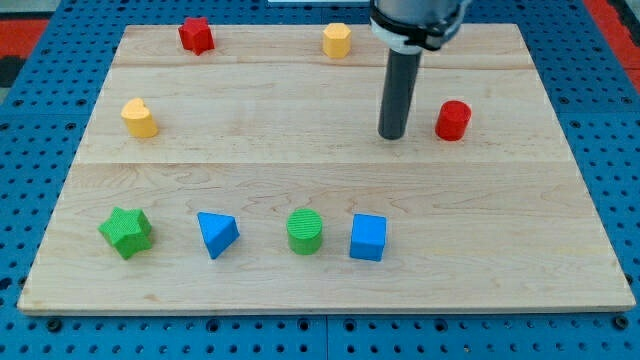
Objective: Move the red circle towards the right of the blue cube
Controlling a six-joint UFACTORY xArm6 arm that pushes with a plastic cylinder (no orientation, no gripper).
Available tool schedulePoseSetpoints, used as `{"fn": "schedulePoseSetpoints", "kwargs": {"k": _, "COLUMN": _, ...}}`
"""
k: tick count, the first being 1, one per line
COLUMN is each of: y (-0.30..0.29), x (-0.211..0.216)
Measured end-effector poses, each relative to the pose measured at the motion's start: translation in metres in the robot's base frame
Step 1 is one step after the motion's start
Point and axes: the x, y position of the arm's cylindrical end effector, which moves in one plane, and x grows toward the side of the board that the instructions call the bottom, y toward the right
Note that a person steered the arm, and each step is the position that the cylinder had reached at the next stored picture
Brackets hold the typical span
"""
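Our tip beside the red circle, with the push toward the blue cube not yet made.

My tip (392, 136) stands just to the view's left of the red circle (453, 120), apparently a small gap short of touching, though the angle makes that hard to judge; being a bare rod, it holds nothing. The blue cube (368, 238) sits near the view's bottom, beside the green cylinder (305, 231). To do this well, we should bring the tip round to the circle's top side, then push steadily toward the view's bottom through its centre, so that it stops right of the cube without rolling off line.
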Motion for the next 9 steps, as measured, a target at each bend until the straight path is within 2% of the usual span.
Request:
{"fn": "schedulePoseSetpoints", "kwargs": {"k": 2, "y": 0.004, "x": -0.045}}
{"fn": "schedulePoseSetpoints", "kwargs": {"k": 4, "y": 0.071, "x": -0.039}}
{"fn": "schedulePoseSetpoints", "kwargs": {"k": 6, "y": 0.074, "x": 0.011}}
{"fn": "schedulePoseSetpoints", "kwargs": {"k": 9, "y": 0.125, "x": 0.02}}
